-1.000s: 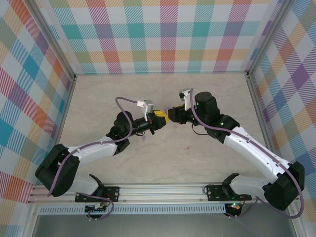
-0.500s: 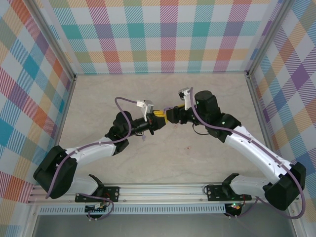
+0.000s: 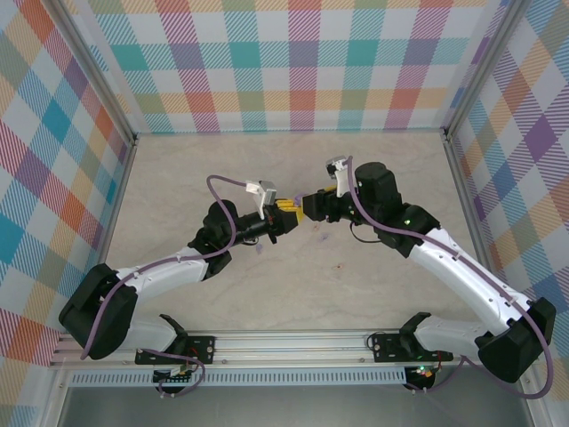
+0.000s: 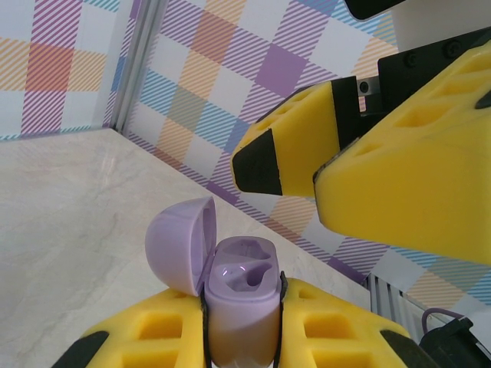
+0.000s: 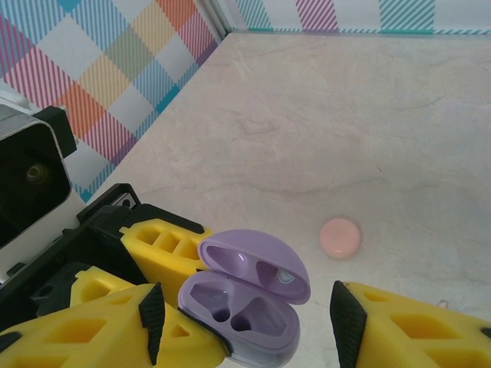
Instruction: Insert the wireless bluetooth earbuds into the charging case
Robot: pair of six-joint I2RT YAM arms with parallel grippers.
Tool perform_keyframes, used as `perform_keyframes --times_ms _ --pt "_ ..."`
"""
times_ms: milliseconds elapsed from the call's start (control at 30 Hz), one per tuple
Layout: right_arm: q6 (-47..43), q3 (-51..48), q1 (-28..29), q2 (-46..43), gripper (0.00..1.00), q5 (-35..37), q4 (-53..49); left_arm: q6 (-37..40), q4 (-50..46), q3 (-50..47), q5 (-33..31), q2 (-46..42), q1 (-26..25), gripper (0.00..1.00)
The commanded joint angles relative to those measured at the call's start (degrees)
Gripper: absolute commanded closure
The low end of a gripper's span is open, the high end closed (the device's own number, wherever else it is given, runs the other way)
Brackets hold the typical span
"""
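Both arms met over the middle of the counter (image 3: pixel 178 178), hands almost nose to nose. The left hand (image 3: pixel 284 213) was clamped on the case (image 4: pixel 239 295), its yellow fingers (image 4: pixel 165 330) pressing either side of the purple body and holding it upright, clear of the counter. The lid (image 4: pixel 180 241) stood flipped open, tilted back on its hinge, with both wells showing. Whether an earbud sat in either well, I couldn't tell; there was a glossy shape in the nearer one, too unclear to call.

The right hand (image 3: pixel 309 206) hung just beside the case with its jaws apart. From its own camera its fingers (image 5: pixel 84 326) framed the open case on both sides without gripping it.

Down on the counter, a tiny purple piece (image 3: pixel 259 250), possibly an earbud, lay just beside the left arm toward the near edge. A small pink disc (image 5: pixel 340 237) lay flat, near the case but apart from it.
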Motion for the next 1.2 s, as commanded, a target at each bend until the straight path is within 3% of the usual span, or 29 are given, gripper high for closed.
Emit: perform_keyframes --times_ms 0,133,200,400,533,933,1167 --pt "1.5 1.3 0.3 -0.5 0.39 5.6 -2.1 2.1 -2.3 1.8 -1.1 -1.5 -0.9 0.82" --pt "3.8 1.8 -1.1 1.0 0.41 14.6 -8.2 3.4 -4.7 1.2 -2.5 -2.7 -0.9 0.82" --pt "5.1 1.8 -3.6 2.3 0.41 15.8 -11.3 4.3 -6.8 1.3 -3.0 -3.4 -0.9 0.82" --pt "4.8 0.2 -13.9 8.5 0.39 8.4 -16.8 7.1 -12.3 1.1 -3.9 -6.9 -0.9 0.82" --pt "3.5 1.8 -17.2 16.0 0.4 3.6 -18.5 9.2 -16.6 1.5 -4.8 -9.5 -0.9 0.82" --pt "3.4 13.1 -17.5 38.1 0.57 0.8 -19.1 10.7 -20.6 1.4 -4.9 -12.9 -0.9 0.82" --pt "7.0 18.0 -17.6 45.6 0.59 1.7 -21.2 11.2 -20.9 1.4 -5.0 -13.1 -0.9 0.82"
